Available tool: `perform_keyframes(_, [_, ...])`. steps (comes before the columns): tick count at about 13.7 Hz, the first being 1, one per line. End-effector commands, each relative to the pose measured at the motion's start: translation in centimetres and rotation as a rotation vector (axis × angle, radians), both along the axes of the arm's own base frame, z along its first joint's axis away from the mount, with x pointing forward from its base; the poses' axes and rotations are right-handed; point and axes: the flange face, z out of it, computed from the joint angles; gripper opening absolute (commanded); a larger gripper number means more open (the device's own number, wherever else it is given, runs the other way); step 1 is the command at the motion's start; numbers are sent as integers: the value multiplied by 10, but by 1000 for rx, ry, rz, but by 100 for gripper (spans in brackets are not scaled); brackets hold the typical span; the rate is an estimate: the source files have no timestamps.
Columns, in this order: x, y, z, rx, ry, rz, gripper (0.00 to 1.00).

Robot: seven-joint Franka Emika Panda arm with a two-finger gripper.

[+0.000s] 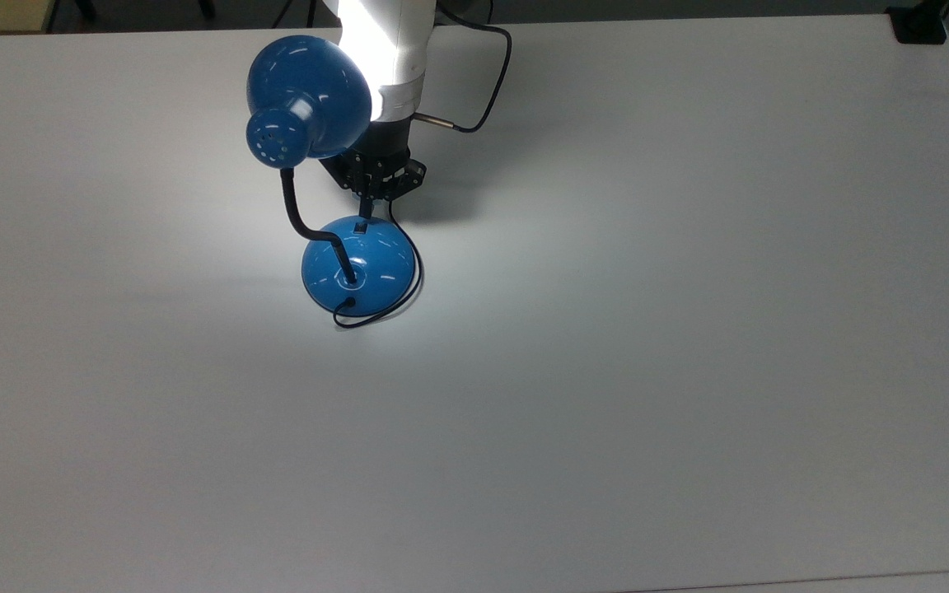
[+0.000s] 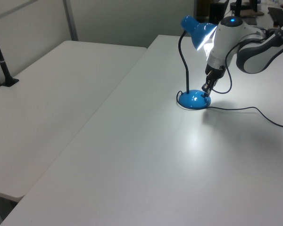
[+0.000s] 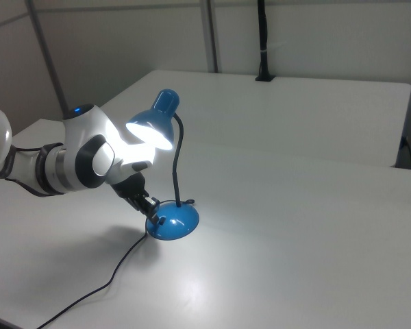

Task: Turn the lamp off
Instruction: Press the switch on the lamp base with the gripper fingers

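The glossy blue desk lamp (image 1: pixel 310 99), with bell-shaped shade, black gooseneck and round domed base (image 1: pixel 358 265), stands on the white counter (image 1: pixel 689 329) near the top view's upper left. The lamp is lit: the shade glows in the right view and a bright pool surrounds the base. The black two-finger tool (image 1: pixel 366 206) has its fingers clenched together, grasping nothing, with the tip at the small black switch (image 1: pixel 359 229) on the dome's upper edge. Whether contact is made cannot be confirmed. Judged status: approach complete; pressing the switch and extinguishing the light remain.
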Motion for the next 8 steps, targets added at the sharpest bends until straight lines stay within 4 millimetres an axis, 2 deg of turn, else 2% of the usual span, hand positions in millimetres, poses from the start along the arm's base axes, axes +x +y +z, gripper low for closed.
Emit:
perform_keyframes(1, [-1,-5,-2,-18,-23,-2,0])
perform_keyframes(5, [4,-4,-14,-10,-25,9,0])
perform_keyframes(8, [8,-3,-10,-10,-39,13,0])
